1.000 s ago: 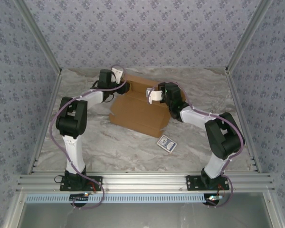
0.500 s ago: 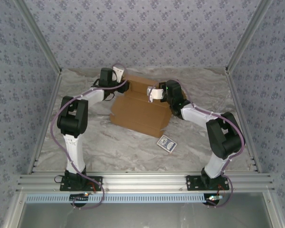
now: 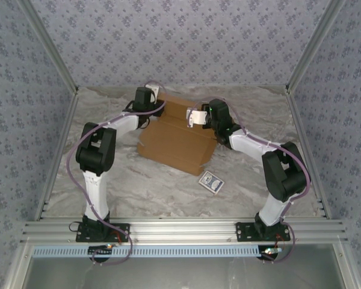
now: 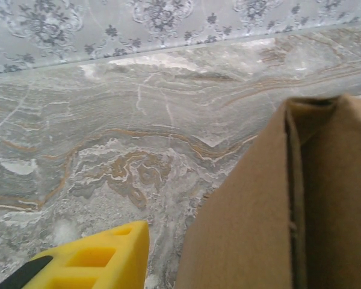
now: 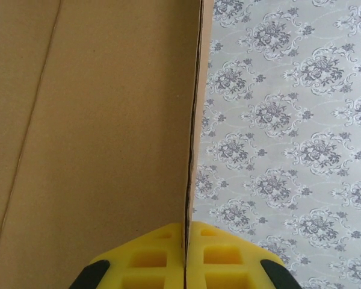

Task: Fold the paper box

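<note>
Right gripper [image 5: 185, 260] is noted clamped on a raised panel edge of the paper box [image 3: 175, 143]; the thin cardboard edge is pinched between both yellow pads [image 5: 171, 241]. One box is counted, partly folded, lying between the two grippers, its flat sheet spreading from them toward the arm bases. Left gripper [image 3: 151, 93] is placed at the box's far-left corner. One yellow finger [image 4: 87, 262] is seen just beside a cardboard wall, apart from it; whether anything is gripped cannot be told. Two arms are counted, both stretched forward, elbows bent outward, wrists turned inward. One small blue card [image 3: 210, 180] lies on the marble table [image 3: 132, 180], nearer the bases than the right gripper.
</note>
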Robot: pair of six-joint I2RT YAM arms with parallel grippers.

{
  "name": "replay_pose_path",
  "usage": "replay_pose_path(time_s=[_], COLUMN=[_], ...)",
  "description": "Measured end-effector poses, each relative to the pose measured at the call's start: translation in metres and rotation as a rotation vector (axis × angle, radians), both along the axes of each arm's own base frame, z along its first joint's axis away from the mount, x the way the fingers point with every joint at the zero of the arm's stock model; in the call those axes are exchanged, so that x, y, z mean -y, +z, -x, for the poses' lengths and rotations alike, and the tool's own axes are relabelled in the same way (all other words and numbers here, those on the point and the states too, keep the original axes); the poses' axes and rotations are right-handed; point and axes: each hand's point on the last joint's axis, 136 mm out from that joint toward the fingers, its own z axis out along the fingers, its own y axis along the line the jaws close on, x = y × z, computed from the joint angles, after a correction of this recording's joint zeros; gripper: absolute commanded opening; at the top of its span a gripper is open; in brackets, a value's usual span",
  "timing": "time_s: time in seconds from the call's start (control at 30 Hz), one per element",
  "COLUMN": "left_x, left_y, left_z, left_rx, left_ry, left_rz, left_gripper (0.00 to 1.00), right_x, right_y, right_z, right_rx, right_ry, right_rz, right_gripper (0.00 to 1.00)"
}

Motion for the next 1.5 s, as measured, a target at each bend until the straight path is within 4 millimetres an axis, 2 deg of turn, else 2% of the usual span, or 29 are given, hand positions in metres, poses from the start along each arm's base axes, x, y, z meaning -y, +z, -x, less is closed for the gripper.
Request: replay_pose_path(time_s=[0.33, 0.7, 0.9, 1.07, 1.23, 1.5], left_x=[-0.003, -0.003, -0.002, -0.009, -0.014, -0.023], left_y=[0.001, 0.002, 0.000, 0.000, -0.003, -0.024], left_z=[-0.002, -0.003, -0.001, 0.002, 0.009, 0.027], left_rx=[0.001, 0.019, 0.057, 0.052, 0.029, -0.042], left_ry=[0.148, 0.222, 0.169, 0.087, 0.002, -0.071], left_rz=[-0.030, -0.121, -0.145, -0.122, -0.077, -0.033], left_gripper=[0.35, 0.33, 0.43, 0.51, 0.55, 0.57], right_x=[-0.001, -0.002, -0.001, -0.001, -0.002, 0.001], right_y=[0.000, 0.000, 0.000, 0.002, 0.002, 0.002], right_z=[0.000, 0.001, 0.001, 0.000, 0.000, -0.001], right_rx=[-0.015, -0.027, -0.035, -0.045, -0.053, -0.060], right_ry=[-0.015, -0.024, -0.026, -0.027, -0.020, -0.025], right_rz=[-0.030, -0.043, -0.041, -0.036, -0.036, -0.033], right_gripper=[0.00, 0.00, 0.00, 0.00, 0.00, 0.00])
